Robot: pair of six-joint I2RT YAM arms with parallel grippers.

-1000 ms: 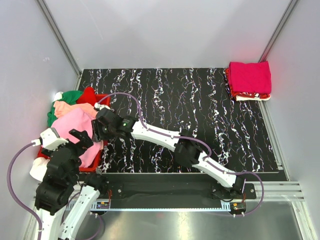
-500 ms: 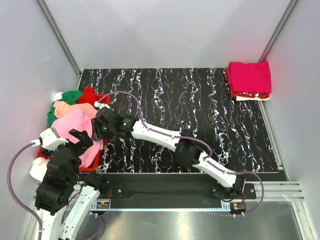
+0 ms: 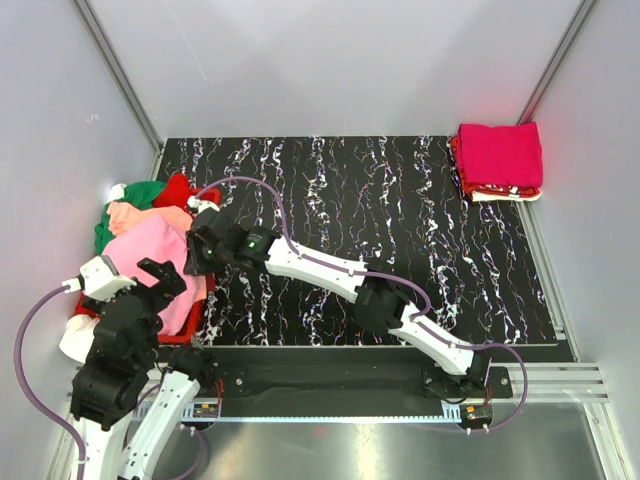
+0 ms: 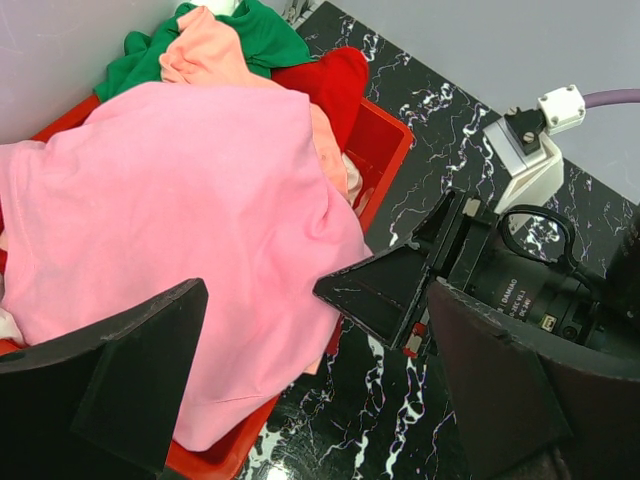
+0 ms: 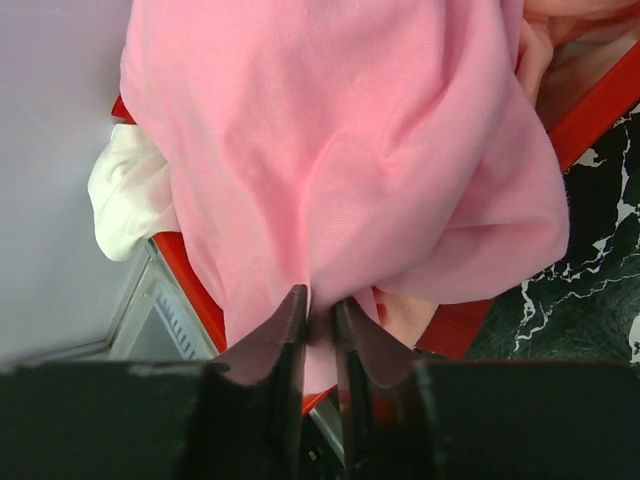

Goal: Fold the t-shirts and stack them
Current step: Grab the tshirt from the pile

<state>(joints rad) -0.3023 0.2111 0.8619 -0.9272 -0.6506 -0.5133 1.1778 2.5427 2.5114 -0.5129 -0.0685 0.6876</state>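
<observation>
Pink t-shirt (image 5: 340, 150) lies heaped on top in the red crate (image 4: 388, 150) at the left edge of the tabletop (image 3: 400, 230). The right hand (image 5: 320, 310) is pinched on a fold of it. The left hand (image 3: 130, 285) hangs spread wide over the crate's near end, grasping nothing. Folded shirts (image 3: 500, 160) sit stacked at the far right corner.

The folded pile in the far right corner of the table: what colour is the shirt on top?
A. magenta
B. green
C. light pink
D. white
A: the top external view shows a magenta shirt lying on top of the folded pile, with only a white edge showing beneath.
</observation>
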